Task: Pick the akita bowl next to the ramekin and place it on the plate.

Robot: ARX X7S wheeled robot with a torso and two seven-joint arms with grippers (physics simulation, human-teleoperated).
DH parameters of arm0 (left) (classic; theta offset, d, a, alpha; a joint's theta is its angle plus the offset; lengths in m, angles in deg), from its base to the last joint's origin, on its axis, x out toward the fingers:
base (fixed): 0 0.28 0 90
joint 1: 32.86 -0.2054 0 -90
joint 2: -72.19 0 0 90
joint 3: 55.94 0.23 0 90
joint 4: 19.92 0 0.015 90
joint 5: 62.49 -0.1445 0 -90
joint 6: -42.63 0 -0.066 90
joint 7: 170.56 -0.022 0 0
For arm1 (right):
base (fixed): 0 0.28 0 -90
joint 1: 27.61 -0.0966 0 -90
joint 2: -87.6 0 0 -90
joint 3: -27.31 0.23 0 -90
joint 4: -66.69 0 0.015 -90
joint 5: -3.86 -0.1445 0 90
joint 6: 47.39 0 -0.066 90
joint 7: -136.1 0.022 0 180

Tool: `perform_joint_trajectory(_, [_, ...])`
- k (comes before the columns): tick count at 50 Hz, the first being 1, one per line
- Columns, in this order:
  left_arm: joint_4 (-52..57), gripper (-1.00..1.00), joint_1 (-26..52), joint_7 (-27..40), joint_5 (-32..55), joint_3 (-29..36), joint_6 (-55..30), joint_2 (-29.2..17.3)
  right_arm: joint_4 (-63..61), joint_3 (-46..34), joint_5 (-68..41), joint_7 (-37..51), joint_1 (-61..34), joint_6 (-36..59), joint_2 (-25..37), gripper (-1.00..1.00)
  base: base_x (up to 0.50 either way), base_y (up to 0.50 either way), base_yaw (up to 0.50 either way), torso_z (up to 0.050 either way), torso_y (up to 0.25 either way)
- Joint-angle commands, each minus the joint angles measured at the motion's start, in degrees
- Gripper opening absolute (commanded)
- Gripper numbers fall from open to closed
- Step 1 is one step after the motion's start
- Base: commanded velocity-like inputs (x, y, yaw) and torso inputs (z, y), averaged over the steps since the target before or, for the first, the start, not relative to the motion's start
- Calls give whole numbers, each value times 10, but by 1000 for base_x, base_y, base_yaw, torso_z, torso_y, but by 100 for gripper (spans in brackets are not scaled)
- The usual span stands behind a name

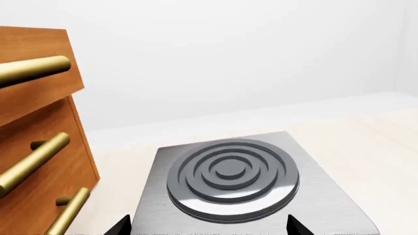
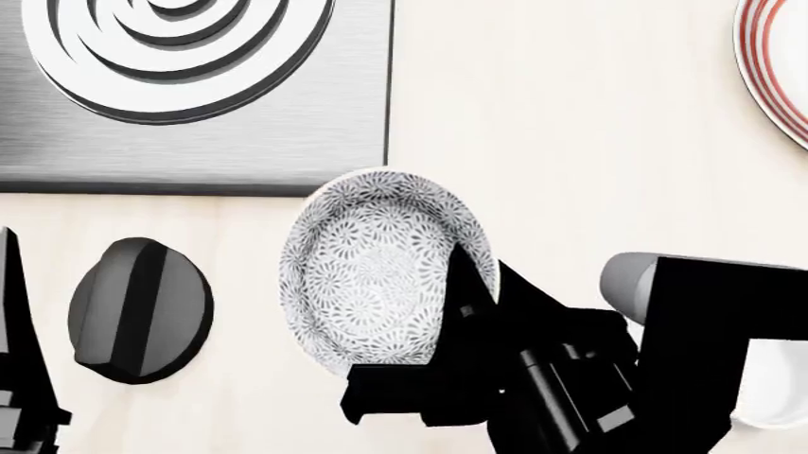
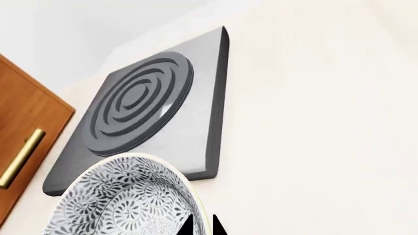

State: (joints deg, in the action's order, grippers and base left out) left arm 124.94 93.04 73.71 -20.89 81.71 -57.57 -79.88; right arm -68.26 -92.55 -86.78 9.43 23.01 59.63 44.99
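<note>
Right gripper (image 2: pixel 461 317) pinches the akita bowl's (image 2: pixel 373 270) rim, bowl lifted and tilted beside the hob (image 2: pixel 189 95); carry it level toward the plate (image 2: pixel 777 66) at 2 o'clock, grip firm.

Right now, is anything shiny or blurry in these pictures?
Left wrist view: the burner has a bright shiny patch along its near edge, everything sharp. Head view: very bright and washed out, the bowl clear, the plate cut off at the edge. Right wrist view: sharp, with a glint on the burner's rim.
</note>
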Motion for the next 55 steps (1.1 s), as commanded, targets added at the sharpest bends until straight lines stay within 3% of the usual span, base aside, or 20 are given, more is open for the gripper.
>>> perform_joint_trajectory(1, [0, 100, 0, 0, -3, 3, -2, 2, 17, 5, -30, 11, -51, 17, -4, -100, 0, 0, 0, 0, 0])
perform_joint_trajectory(55, [-9, 100, 12, -4, 4, 3, -9, 10, 244, -12, -67, -26, -242, 71, -75, -100, 0, 0, 0, 0, 0])
